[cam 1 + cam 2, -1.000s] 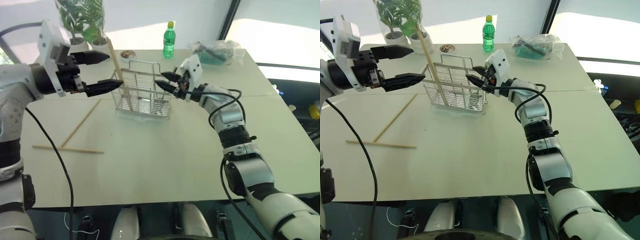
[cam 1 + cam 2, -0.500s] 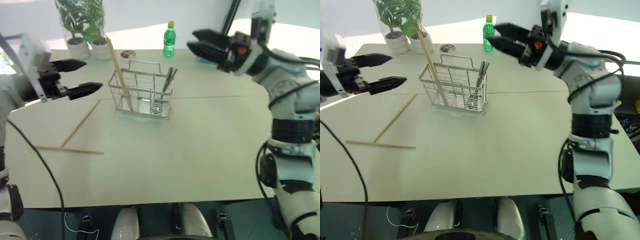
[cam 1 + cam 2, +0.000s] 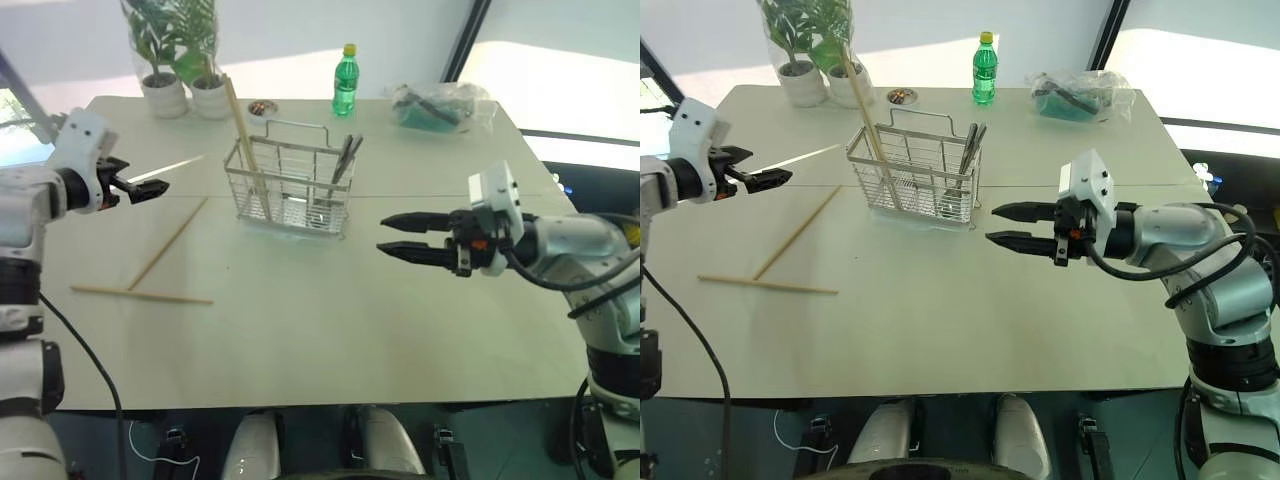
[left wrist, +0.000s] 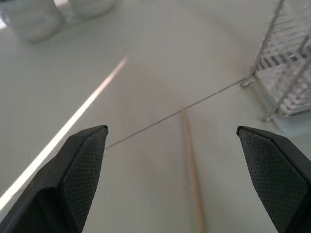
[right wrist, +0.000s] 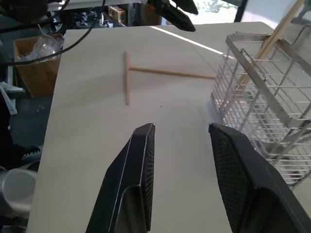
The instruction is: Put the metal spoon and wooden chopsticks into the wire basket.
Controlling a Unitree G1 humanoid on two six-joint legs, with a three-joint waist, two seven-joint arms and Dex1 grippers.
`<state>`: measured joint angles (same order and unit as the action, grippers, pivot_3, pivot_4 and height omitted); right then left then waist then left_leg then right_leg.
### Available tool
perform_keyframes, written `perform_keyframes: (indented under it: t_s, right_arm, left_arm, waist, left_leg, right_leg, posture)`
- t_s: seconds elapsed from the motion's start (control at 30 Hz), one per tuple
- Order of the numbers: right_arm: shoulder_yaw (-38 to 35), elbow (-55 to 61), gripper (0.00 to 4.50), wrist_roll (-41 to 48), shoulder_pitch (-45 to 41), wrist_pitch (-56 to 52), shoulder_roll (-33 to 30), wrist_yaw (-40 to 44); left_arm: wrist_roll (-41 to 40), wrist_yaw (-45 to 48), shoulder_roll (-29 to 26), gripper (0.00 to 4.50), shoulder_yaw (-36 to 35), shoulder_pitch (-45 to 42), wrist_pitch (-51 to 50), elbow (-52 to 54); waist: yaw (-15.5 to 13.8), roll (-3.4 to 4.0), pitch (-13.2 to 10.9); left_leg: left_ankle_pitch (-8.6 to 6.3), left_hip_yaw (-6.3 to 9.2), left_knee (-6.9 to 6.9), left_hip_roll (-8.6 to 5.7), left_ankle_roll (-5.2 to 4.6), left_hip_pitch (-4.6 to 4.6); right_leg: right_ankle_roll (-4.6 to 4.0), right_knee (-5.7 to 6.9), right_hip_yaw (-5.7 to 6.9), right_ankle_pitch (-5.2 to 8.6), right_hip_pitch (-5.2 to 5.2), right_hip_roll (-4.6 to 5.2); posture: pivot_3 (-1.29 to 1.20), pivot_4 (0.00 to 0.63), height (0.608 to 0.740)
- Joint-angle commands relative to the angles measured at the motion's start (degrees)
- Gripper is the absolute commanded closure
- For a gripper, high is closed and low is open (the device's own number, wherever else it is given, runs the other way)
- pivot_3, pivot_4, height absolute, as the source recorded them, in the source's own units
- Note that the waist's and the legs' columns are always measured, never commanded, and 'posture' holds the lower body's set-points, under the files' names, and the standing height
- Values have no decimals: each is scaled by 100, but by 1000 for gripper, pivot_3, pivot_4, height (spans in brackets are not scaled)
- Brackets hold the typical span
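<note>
Two pale wooden chopsticks (image 3: 168,243) are left on the tabletop to be gathered for the silver wire-grid basket (image 3: 290,187)

The shiny metal spoon (image 3: 343,163) is seen standing in the basket's right end, with one chopstick leaning in its left end; two more lie crossed on the pale tabletop (image 3: 330,320) left of the basket. The left tool (image 3: 148,187) is held wide open and empty above the tabletop near the slanted stick; the right tool (image 3: 1005,225) is partly open, empty, well clear of the basket. The slanted stick is judged best taken mid-length, fingers set across it, then stood upright into the mesh. Open room is seen ahead of the basket; the potted plants (image 3: 180,50) and the tabletop's left edge are to be minded
</note>
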<state>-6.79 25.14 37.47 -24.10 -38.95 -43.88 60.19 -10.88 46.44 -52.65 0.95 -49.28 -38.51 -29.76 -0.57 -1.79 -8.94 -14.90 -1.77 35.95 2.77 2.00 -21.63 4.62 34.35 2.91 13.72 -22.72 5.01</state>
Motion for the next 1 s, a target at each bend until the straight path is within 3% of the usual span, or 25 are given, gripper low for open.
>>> perform_keyframes:
  t_s: [0.03,0.33,0.7,0.8,1.0]
  right_arm:
    - [-274,387,2715,249,128,-61,-20,-277]
    - [-506,990,2715,698,596,-279,-36,-872]
    - [-829,1428,2715,1176,1090,-421,-146,-1351]
    - [-867,1490,2656,1248,1213,-407,-244,-1346]
    - [-890,1531,2656,1310,1383,-330,-382,-1305]
  left_arm:
    - [625,140,245,0,534,-754,137,-1179]
    - [1721,117,1096,0,1226,-2038,1225,-3816]
    - [2409,29,1502,0,1340,-2178,1545,-4639]
    - [2449,33,1563,812,1326,-2143,1506,-4668]
    - [2482,10,1603,3903,1288,-2083,1477,-4680]
  waist:
    - [-19,-4,1]
    - [-21,-24,5]
    - [-19,-40,14]
    - [-29,-45,21]
    - [-18,-48,24]
  left_leg:
    - [0,-1,1,0,0,-1]
    - [0,5,17,0,-1,-51]
    - [0,13,22,2,-2,-65]
    - [0,14,23,2,-2,-65]
    - [1,16,24,2,-2,-63]
  right_leg:
    - [6,1,0,-3,-2,-1]
    - [10,-4,6,-7,-34,1]
    - [7,0,16,-10,-45,2]
    - [5,0,16,-11,-45,3]
    - [5,3,18,-12,-44,2]
  posture:
    - [0,150,717]
    - [0,150,717]
    - [0,150,717]
    - [0,150,717]
    - [0,150,717]
